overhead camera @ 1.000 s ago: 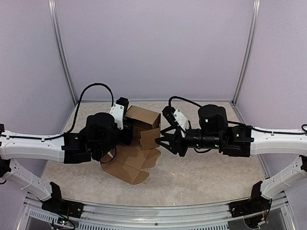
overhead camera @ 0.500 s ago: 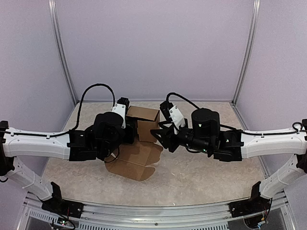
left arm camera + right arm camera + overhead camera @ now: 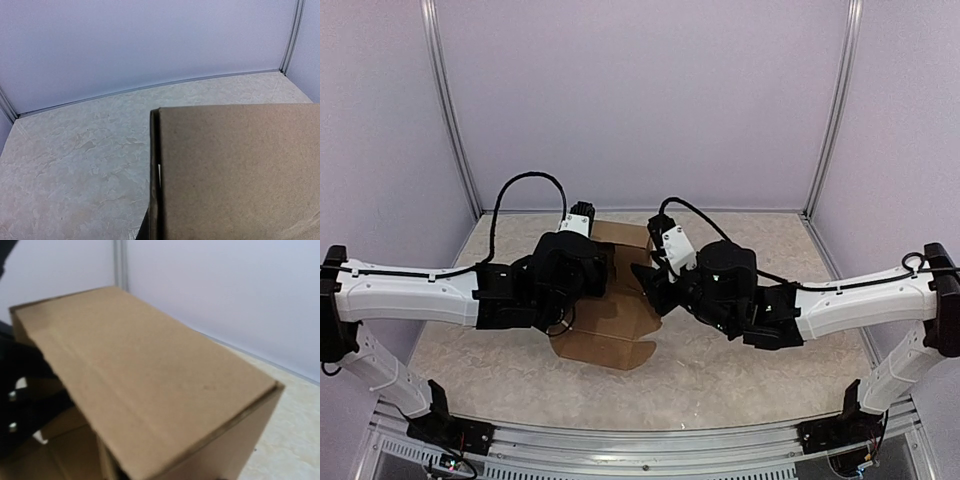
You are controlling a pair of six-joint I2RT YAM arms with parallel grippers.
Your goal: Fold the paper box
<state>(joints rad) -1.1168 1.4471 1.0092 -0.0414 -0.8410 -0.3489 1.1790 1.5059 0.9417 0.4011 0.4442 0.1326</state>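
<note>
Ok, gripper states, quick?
Left gripper: shut on the paper box.
Right gripper: against the box, open or gripping cannot be told.

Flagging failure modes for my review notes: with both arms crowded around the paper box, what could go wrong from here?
The left end effector and right end effector flank the paper box closely; a hard push could crush its wall or make them collide. The unfolded flaps lying beneath the arms could get creased.
</note>
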